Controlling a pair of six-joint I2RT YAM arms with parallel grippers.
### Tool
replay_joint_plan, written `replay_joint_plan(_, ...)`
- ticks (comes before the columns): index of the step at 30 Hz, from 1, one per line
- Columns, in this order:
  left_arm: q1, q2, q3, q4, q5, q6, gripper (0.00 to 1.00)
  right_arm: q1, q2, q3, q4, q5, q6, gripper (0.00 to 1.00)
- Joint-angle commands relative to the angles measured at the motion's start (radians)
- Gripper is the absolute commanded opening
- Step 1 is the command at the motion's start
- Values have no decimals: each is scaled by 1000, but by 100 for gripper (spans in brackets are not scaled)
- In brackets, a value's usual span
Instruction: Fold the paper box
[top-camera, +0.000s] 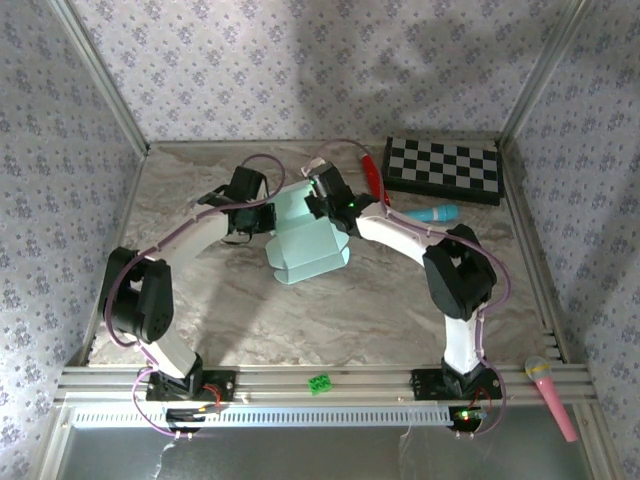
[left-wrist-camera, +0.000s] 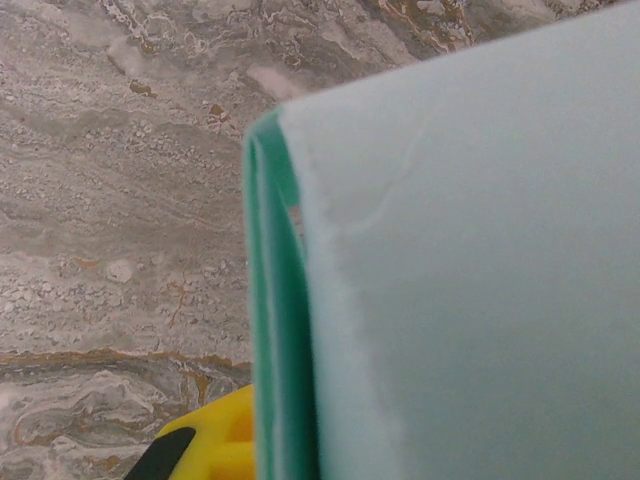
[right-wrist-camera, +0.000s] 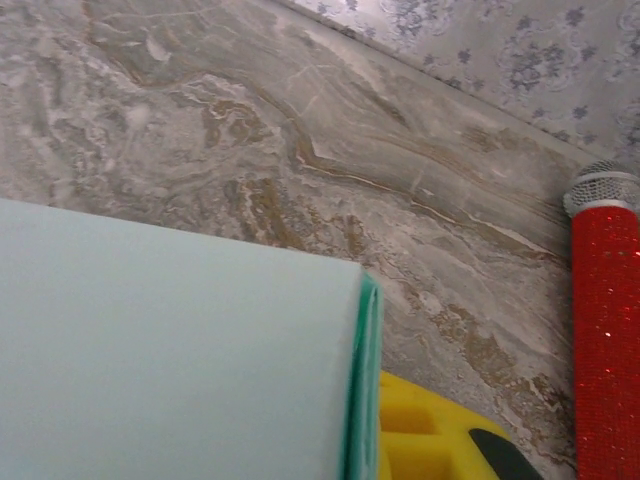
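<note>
Left pincer (top-camera: 262, 216): at the box's left edge, mid-bench. One yellow finger (left-wrist-camera: 212, 447) shows just beside the card's doubled edge and the other is hidden behind the card, so I cannot tell how wide the pincer stands or whether it grips.
Right pincer (top-camera: 322, 204): at the box's far right corner, facing the left pincer across the card. One yellow finger (right-wrist-camera: 425, 430) shows against the folded edge and the rest is hidden, so its opening cannot be told either.
Box (top-camera: 308, 250): pale mint card in the middle of the bench, between the two pincers. Its nearer part lies towards the arm bases, and a paler panel at the far side reaches up between the pincers.
Box, left wrist view (left-wrist-camera: 470, 280): covers the right side, with a dark green edge running top to bottom.
Box, right wrist view (right-wrist-camera: 170, 350): lower left, ending in a rounded fold beside the finger.
Bench (top-camera: 220, 300): grey-brown marble pattern.
Red mic (top-camera: 372, 176): just behind the right pincer, near the back wall; at the right edge of the right wrist view (right-wrist-camera: 605, 340).
Teal mic (top-camera: 433, 214): right of the box, apart from it.
Checkerboard (top-camera: 442, 168): far right corner.
</note>
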Motion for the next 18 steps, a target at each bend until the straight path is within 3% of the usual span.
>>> replay_joint_plan(1, -4, -3, 30, -82, 4, 26, 0, -20, 57, 41, -92, 290, -1, 9)
replay_joint_plan(8, -4, 16, 35, -87, 1, 14, 0, -17, 101, 95, -174, 352, 27, 11)
replay_joint_plan(18, -4, 49, 48, -85, -11, -47, 0, 7, 28, 23, -48, 15, -32, 28)
